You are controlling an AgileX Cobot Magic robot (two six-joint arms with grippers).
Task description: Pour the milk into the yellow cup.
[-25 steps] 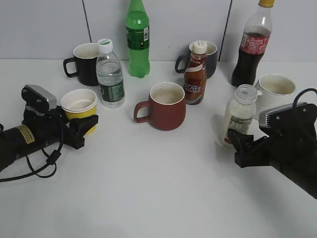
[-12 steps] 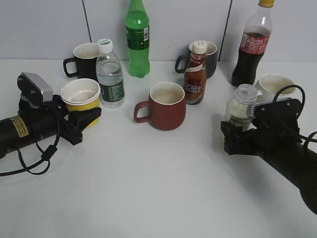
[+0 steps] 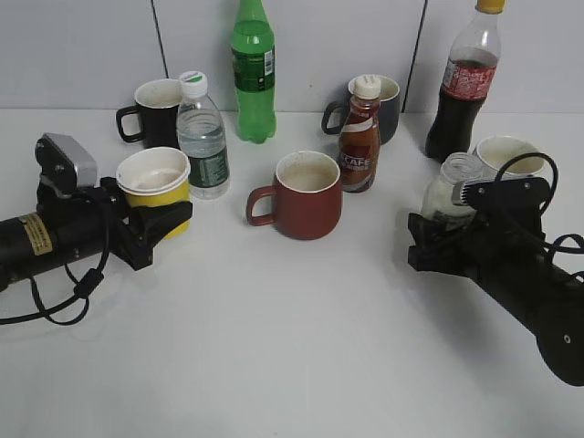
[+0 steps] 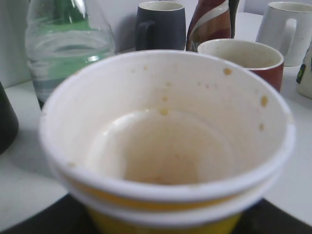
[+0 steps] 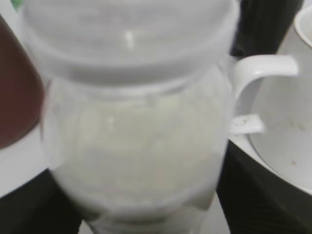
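From across the table, the left gripper (image 3: 162,222) is clamped around the yellow cup (image 3: 155,185), which sits upright on the left side, just in front of the clear water bottle (image 3: 203,135). On the right, the right gripper (image 3: 429,239) is closing around the milk bottle (image 3: 449,193), standing beside the white mug (image 3: 507,159). The red mug (image 3: 304,194) sits between the two arms, with the brown coffee bottle (image 3: 360,135) just behind it.

Over the left wrist, the yellow cup (image 4: 165,146) fills the frame, its white inside empty but speckled with small stains, dark jaws at its base.

Over the right wrist, the milk bottle (image 5: 134,126) looms close and blurred, creamy liquid inside, black gripper parts on either side at the bottom, the white mug (image 5: 280,122) to its right.
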